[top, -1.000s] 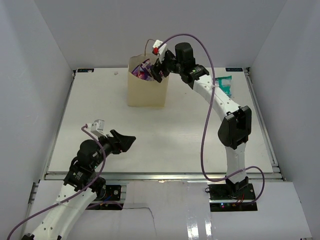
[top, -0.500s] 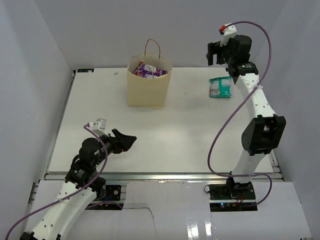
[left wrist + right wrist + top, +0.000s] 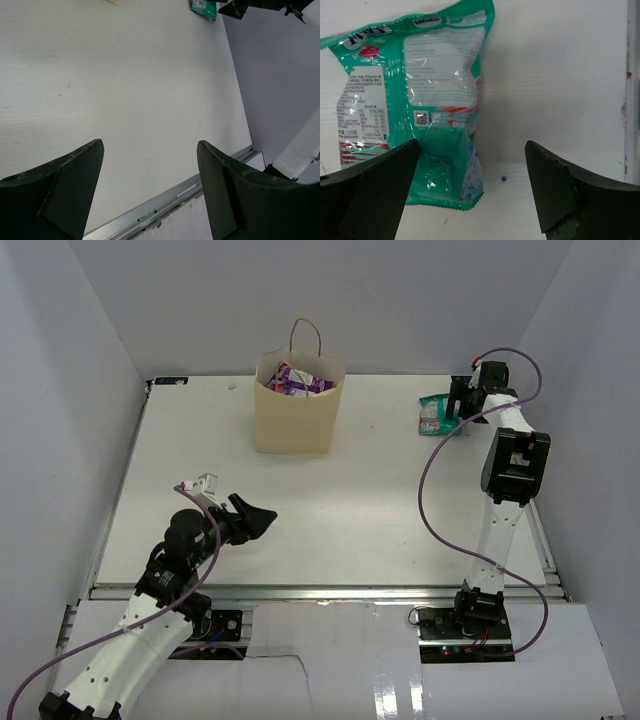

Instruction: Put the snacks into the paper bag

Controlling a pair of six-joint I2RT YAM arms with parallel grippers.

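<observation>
1. The right gripper [image 3: 472, 144] hovered low over the table [image 3: 380, 490] at its far right corner, about two o'clock in the overhead view. Its jaws were spread wide and held nothing.
2. The teal pouch [image 3: 415, 100] lay flat just beside it. In the wrist view most of the pouch sat toward ten o'clock from the gap, and only its near corner reached between the jaws, against the left finger [image 3: 375, 190].
3. The pouch's long axis ran roughly twelve to six in that view, across the line on which the jaws would close.
4. The paper bag [image 3: 295, 415] stood upright near twelve o'clock on the table, with purple packets [image 3: 297, 380] showing inside.
5. The left gripper [image 3: 255, 520] hung at about seven o'clock, jaws apart and empty, well apart from the pouch. The right arm was plainly nearer, and would probably need to shift toward nine o'clock to centre on the pouch.
</observation>
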